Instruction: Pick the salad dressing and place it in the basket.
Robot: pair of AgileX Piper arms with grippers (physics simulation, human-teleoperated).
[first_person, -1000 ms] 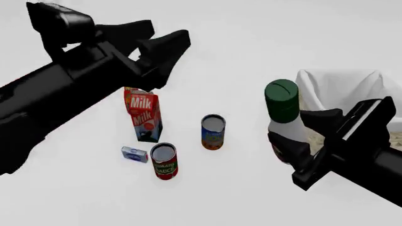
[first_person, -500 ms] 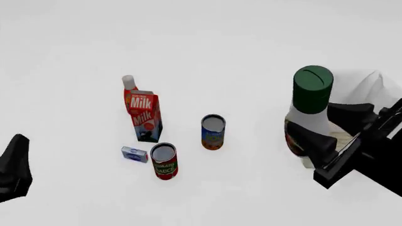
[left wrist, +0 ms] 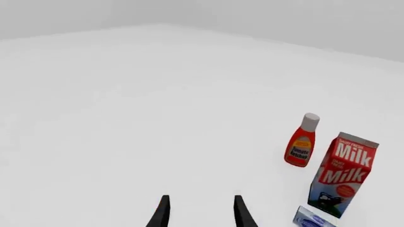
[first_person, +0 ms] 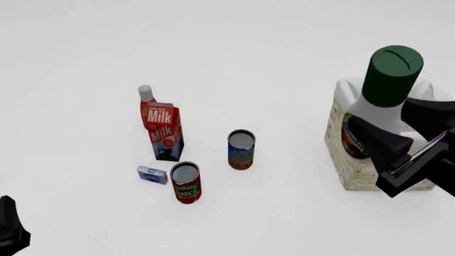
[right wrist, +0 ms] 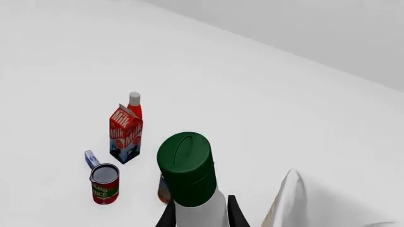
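The salad dressing (first_person: 379, 109), a white bottle with a dark green cap (first_person: 391, 73), hangs upright just off the near left corner of the basket (first_person: 346, 169), not yet over it. My right gripper (first_person: 398, 129) is shut on its lower body. In the right wrist view the green cap (right wrist: 187, 168) fills the middle, with a finger (right wrist: 235, 213) on either side of the white neck and the basket's white cloth (right wrist: 287, 198) beside it. My left gripper (left wrist: 199, 215) is open over bare table with nothing between its fingers. In the front view only a dark piece of the left arm (first_person: 10, 230) shows at the bottom left corner.
On the table's left half stand a milk carton (first_person: 165, 133), a red ketchup bottle (first_person: 146, 98) behind it, a blue can (first_person: 241, 150), a tomato sauce can (first_person: 186, 183) and a small blue box (first_person: 152, 174).
My right gripper has carried the salad dressing up and to the right, closer to the basket but not yet above it. The left arm has pulled back to the bottom left corner.
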